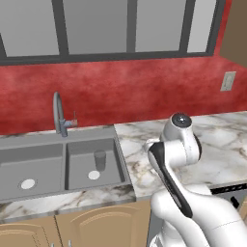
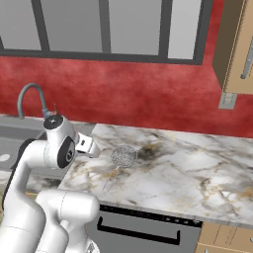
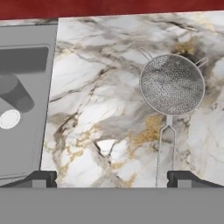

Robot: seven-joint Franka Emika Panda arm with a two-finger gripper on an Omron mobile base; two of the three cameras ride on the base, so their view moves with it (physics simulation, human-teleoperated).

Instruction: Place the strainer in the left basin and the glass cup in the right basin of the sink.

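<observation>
The strainer [image 3: 171,84], a round silver mesh bowl with a thin handle, lies on the marble counter [image 2: 188,168] to the right of the sink [image 1: 58,193]; the right base view has the strainer [image 2: 123,156] just beyond the hand. My gripper [image 3: 112,180] hangs open above the counter between sink and strainer, with nothing between its fingers. The strainer's handle points toward the right fingertip [image 3: 186,179]. The glass cup [image 1: 99,159] stands upright inside the right basin [image 1: 79,169], close to its pale drain. The left basin [image 1: 36,161] holds only its drain.
A tall curved grey faucet [image 1: 59,116] rises behind the sink's divider. A red backsplash [image 1: 144,91] and windows back the counter. A wall socket [image 1: 227,81] sits at the right, and a wooden cabinet [image 2: 237,44] hangs above the counter's right end.
</observation>
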